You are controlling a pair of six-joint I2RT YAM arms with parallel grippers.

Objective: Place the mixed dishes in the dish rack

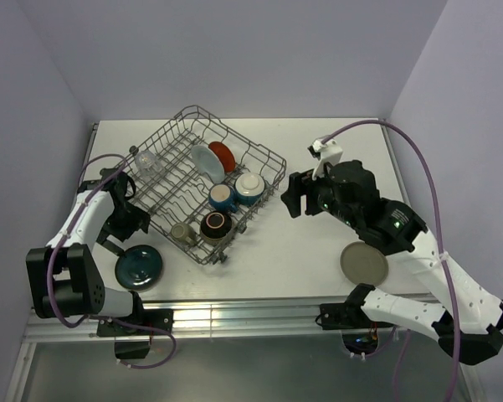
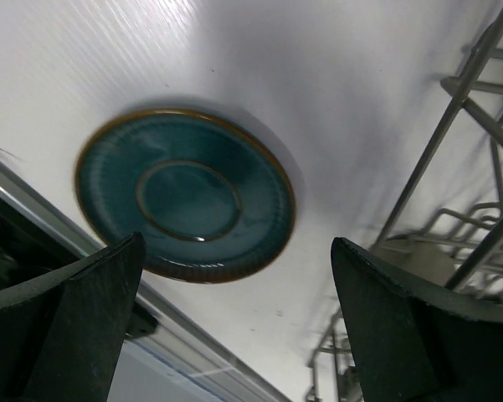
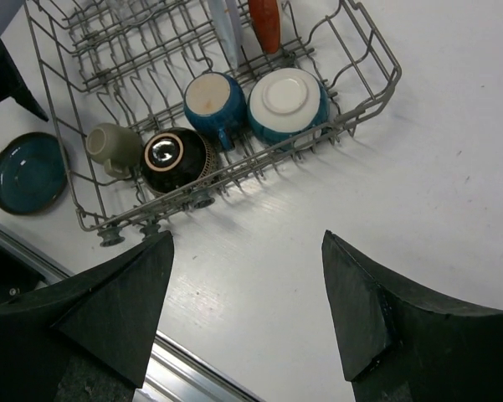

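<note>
The grey wire dish rack [image 1: 264,151] stands at the table's middle left. It holds a pale blue-white plate [image 1: 206,161] and a red-orange plate [image 1: 222,154] on edge, a blue cup [image 3: 211,99], an upturned blue bowl [image 3: 286,100], a dark bowl [image 3: 176,157], a beige cup [image 3: 113,144] and a clear glass [image 1: 147,161]. A teal plate [image 2: 184,194] lies flat on the table by the rack's near left corner. My left gripper [image 2: 234,310] hovers open just beside it, holding nothing. A beige plate [image 1: 364,264] lies near the right arm. My right gripper [image 3: 247,310] is open and empty over bare table, right of the rack.
The table's metal front edge [image 2: 192,335] runs close in front of the teal plate. Rack wires [image 2: 452,151] stand just right of the left fingers. Purple cables loop over both arms.
</note>
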